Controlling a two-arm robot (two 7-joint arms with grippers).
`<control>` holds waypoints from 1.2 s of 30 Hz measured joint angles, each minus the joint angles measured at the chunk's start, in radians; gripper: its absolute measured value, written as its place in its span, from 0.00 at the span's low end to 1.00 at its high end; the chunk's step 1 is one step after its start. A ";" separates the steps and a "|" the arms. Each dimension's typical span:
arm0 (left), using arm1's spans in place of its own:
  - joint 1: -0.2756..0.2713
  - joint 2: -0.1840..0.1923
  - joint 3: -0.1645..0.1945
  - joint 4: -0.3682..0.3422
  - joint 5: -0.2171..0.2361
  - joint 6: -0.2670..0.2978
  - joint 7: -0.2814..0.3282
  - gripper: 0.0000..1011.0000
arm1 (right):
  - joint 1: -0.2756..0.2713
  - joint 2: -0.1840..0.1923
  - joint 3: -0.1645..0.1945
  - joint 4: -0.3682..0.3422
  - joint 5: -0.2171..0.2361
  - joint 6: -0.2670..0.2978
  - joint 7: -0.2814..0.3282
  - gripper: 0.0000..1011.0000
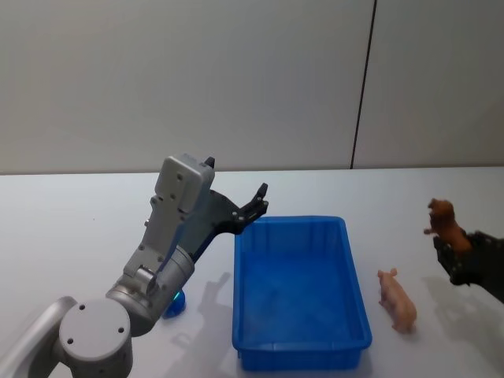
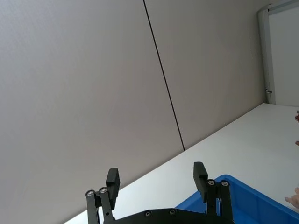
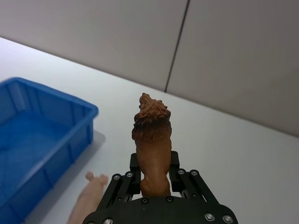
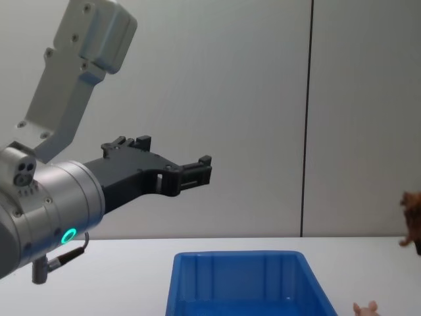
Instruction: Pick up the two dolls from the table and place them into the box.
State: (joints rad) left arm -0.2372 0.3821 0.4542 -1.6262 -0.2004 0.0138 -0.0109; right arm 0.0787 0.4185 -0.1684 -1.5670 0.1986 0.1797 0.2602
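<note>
My right gripper (image 1: 455, 250) is shut on the reddish-brown doll (image 1: 443, 221), held upright above the table (image 1: 79, 228) to the right of the box; it shows too as the brown doll (image 3: 152, 140) between the fingers (image 3: 180, 169) and at the edge as the brown doll (image 4: 412, 220). The pale pink doll (image 1: 398, 299) lies on the table just right of the blue box (image 1: 346, 236), also seen as the pink doll (image 3: 88, 198). My left gripper (image 1: 256, 206) hangs open and empty above the box's far left corner, its fingers (image 2: 201, 175) wide apart.
The blue box (image 4: 263, 263) stands in the middle, with its inside bare. A small blue object (image 1: 175, 302) lies on the table under my left arm. A plain wall rises behind the table's far edge.
</note>
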 joint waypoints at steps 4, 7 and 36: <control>0.000 0.000 0.000 0.000 0.000 0.000 0.000 0.99 | 0.023 -0.005 -0.005 -0.008 -0.017 -0.012 0.038 0.33; 0.000 0.000 0.000 0.000 0.000 0.000 0.000 0.99 | 0.043 -0.010 -0.010 -0.010 -0.027 -0.018 0.071 0.33; 0.000 0.000 0.000 0.000 0.000 0.000 0.000 0.99 | 0.286 -0.149 -0.119 0.171 -0.090 0.011 0.421 0.33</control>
State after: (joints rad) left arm -0.2372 0.3821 0.4542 -1.6262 -0.2004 0.0138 -0.0109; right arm 0.3648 0.2697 -0.2870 -1.3961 0.1088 0.1907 0.6813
